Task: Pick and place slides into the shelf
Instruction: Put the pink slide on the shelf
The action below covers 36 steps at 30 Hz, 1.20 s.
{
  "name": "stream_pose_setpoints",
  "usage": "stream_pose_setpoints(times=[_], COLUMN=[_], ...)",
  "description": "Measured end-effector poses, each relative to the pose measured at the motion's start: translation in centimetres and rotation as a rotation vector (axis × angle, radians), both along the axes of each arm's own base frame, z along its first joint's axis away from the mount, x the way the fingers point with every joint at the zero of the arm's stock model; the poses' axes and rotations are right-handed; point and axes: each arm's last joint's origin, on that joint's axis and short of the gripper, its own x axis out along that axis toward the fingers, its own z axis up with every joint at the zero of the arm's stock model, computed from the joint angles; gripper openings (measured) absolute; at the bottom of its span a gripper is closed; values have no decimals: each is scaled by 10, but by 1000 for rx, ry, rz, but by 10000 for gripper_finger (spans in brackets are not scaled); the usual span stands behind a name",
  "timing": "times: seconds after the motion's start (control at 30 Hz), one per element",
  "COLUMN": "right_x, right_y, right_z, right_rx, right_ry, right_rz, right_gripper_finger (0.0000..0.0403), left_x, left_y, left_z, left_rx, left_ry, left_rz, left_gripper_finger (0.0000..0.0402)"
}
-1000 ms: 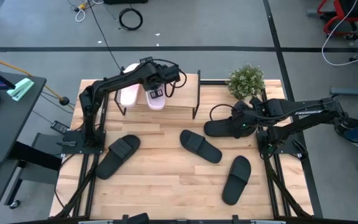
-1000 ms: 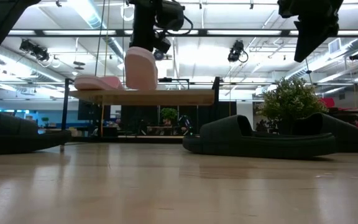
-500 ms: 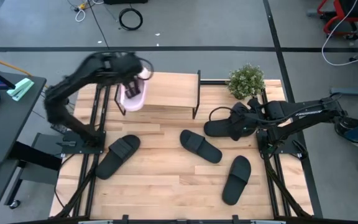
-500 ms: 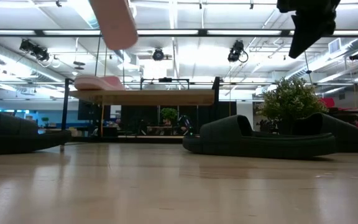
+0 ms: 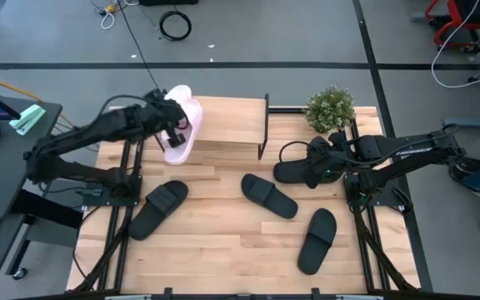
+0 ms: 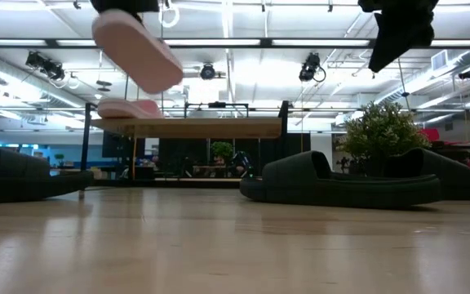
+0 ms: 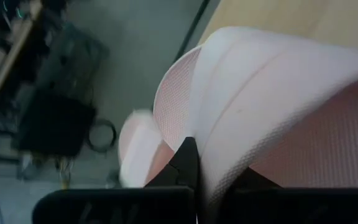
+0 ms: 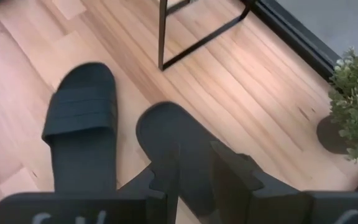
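Note:
My left gripper point(image 7: 194, 171) is shut on a pale pink slide point(image 6: 133, 51) and holds it in the air over the left end of the shelf point(image 5: 232, 125). In the high view this slide point(image 5: 183, 108) covers most of a second pink slide point(image 6: 129, 109), which lies flat on the shelf's top board. My right gripper point(image 8: 197, 180) hangs open, high above a black slide point(image 5: 294, 172) that rests on the table at the right. That slide shows through the gap between its fingers. My left gripper pinches the pink slide's wide strap at its edge point(image 7: 211, 163), with one dark finger point(image 7: 187, 158) showing beside the strap. It comes slanting down from the table's left side. The slide hangs tilted, clear of the shelf and of the other pink slide.
Three more black slides lie on the table: left point(image 5: 158, 208), middle point(image 5: 269, 196) and near right point(image 5: 317, 240). A small potted plant point(image 5: 330, 108) stands at the far right. The shelf's thin black legs point(image 5: 263, 137) stand on the far part of the table.
My left gripper has lifted the pink slide off the shelf's top, where it stood on end. It has carried the slide up and toward the table's left edge, and the slide has tipped into a slant. The other pink slide has stayed where it was.

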Motion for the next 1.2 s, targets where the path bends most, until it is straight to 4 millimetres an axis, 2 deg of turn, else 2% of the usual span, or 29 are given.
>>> stream_pose_setpoints(times=[0.27,0.43,0.73,0.9,1.2], right_x=[4,4,4,4,4], right_y=[0,0,0,0,0], right_z=[3,3,2,2,2], right_rx=[-24,-33,-37,-40,-49], right_ry=[-50,-42,-38,-35,-26], right_rz=[-8,7,13,18,34], right_gripper_finger=[90,90,90,90,90], left_x=[24,32,49,54,50], left_y=[24,41,68,78,80], left_z=[-40,-46,-78,-86,-82], left_rx=[85,111,98,129,209], left_ry=[-90,-188,-73,-29,81], left_rz=[27,87,136,138,158], left_gripper_finger=[12,11,11,11,11])
